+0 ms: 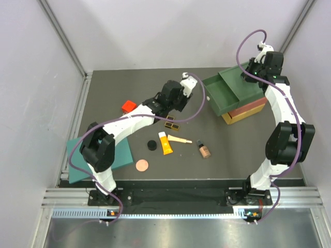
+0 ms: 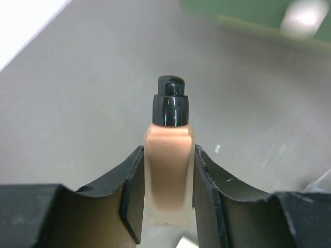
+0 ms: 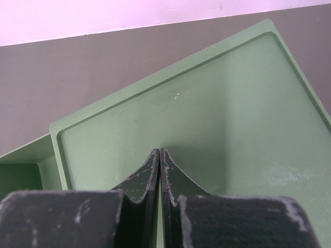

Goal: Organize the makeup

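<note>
Left wrist: left gripper clamps beige black-capped bottle; smooth sides could slip, dropping short of green drawer. Right gripper pinched empty.

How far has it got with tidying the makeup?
Early. The green drawer is open but looks empty. The left fingers grip one bottle. The tube, stick, compact, disc, palette and second bottle lie on the table.

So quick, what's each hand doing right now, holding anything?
Left hand: closed on a beige bottle with a black cap.
Right hand: closed, empty, over the green drawer box.
</note>
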